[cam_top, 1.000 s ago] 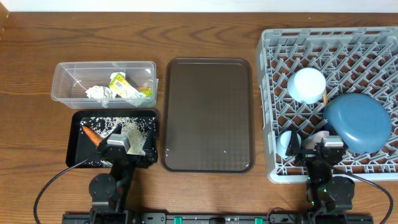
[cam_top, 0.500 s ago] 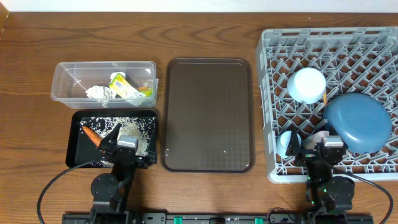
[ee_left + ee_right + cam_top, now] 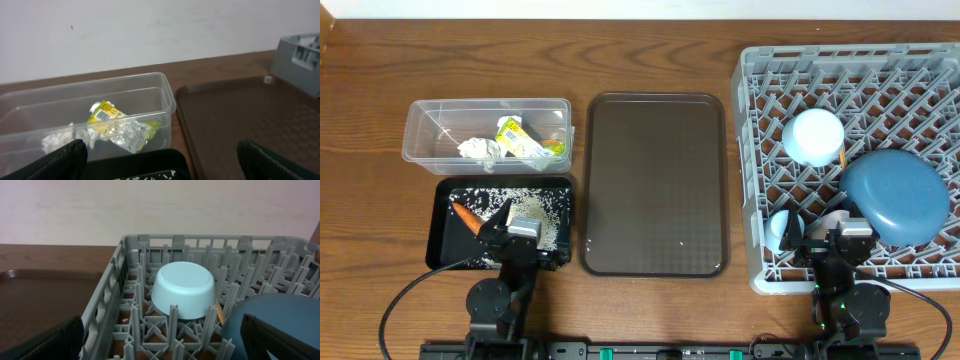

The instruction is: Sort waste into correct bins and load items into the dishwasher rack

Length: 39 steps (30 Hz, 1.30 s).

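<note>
The clear tub (image 3: 415, 130) holds crumpled white paper (image 3: 478, 149) and the yellow-green wrapper (image 3: 520, 140). An orange carrot (image 3: 466, 215) and rice grains (image 3: 535, 206) lie in the black tray (image 3: 442, 245). My left gripper (image 3: 525, 232) hovers open over that tray's near half, facing the tub (image 3: 167, 97) and wrapper (image 3: 117, 125). In the grey rack (image 3: 745, 150) are an upturned white-blue bowl (image 3: 815, 136), the blue plate (image 3: 895, 197), a light blue cup (image 3: 782, 228) and a chopstick (image 3: 842, 157). My right gripper (image 3: 840, 236) stands open over the rack's near edge, empty, with bowl (image 3: 185, 290) and plate (image 3: 280, 320) ahead.
A large dark brown serving tray (image 3: 655, 170) lies between the bins and the rack, with nothing on it. It shows to the right in the left wrist view as the brown tray (image 3: 240, 115). A wall runs behind the table.
My left gripper has turned slightly in place over the black tray. The right arm has not moved.
</note>
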Each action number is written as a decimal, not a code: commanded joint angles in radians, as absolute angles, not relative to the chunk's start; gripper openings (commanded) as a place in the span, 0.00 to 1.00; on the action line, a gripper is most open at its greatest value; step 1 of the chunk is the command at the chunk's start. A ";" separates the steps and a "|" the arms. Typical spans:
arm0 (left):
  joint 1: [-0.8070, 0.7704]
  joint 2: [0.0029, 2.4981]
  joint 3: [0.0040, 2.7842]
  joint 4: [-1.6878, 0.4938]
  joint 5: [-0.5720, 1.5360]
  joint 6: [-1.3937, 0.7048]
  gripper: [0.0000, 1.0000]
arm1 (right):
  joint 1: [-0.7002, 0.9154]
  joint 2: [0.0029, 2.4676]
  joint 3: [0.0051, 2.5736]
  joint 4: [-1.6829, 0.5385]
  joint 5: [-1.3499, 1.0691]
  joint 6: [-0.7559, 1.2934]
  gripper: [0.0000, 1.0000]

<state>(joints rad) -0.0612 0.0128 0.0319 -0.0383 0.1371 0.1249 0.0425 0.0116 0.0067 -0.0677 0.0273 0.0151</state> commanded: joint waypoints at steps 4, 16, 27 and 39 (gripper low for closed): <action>-0.065 0.001 0.004 -0.020 0.054 -0.013 0.98 | 0.052 0.005 0.005 -0.071 0.040 0.022 0.99; -0.062 0.001 0.004 -0.010 0.003 -0.121 0.98 | 0.052 0.005 0.005 -0.071 0.040 0.022 0.99; -0.062 0.001 0.004 0.172 -0.009 -0.179 0.98 | 0.052 0.006 0.005 -0.071 0.040 0.022 0.99; -0.062 0.001 0.004 0.183 -0.012 -0.178 0.98 | 0.052 0.006 0.005 -0.071 0.040 0.022 0.99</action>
<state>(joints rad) -0.0608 0.0074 0.0063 0.2150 -0.0040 -0.1650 0.0425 0.0120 0.0067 -0.0677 0.0277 0.0151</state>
